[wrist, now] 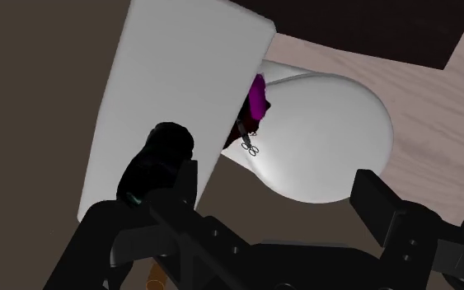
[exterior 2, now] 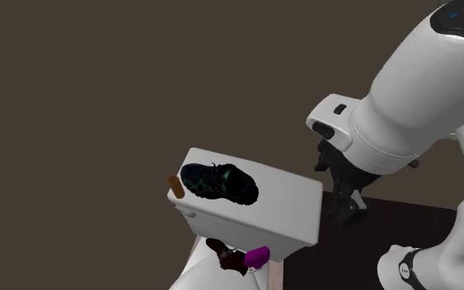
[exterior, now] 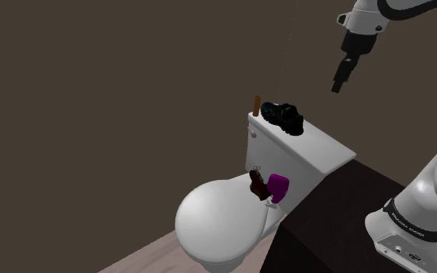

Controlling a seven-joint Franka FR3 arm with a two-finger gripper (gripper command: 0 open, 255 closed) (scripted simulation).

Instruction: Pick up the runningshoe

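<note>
We see the gripper well above the shoe, its 2 fingers spread; the shoe lies on the tank.

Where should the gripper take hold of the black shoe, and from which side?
Probably across its narrow midfoot, from above: the running shoe lies on its sole, lengthwise along the toilet tank lid, so the open gripper can span its width.

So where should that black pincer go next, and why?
Probably down and toward the shoulder view's left, to bring the open pincer over the dark running shoe. The shoe lies on the white toilet tank's lid, and the pincer hangs above it and off to one side, holding nothing.
</note>
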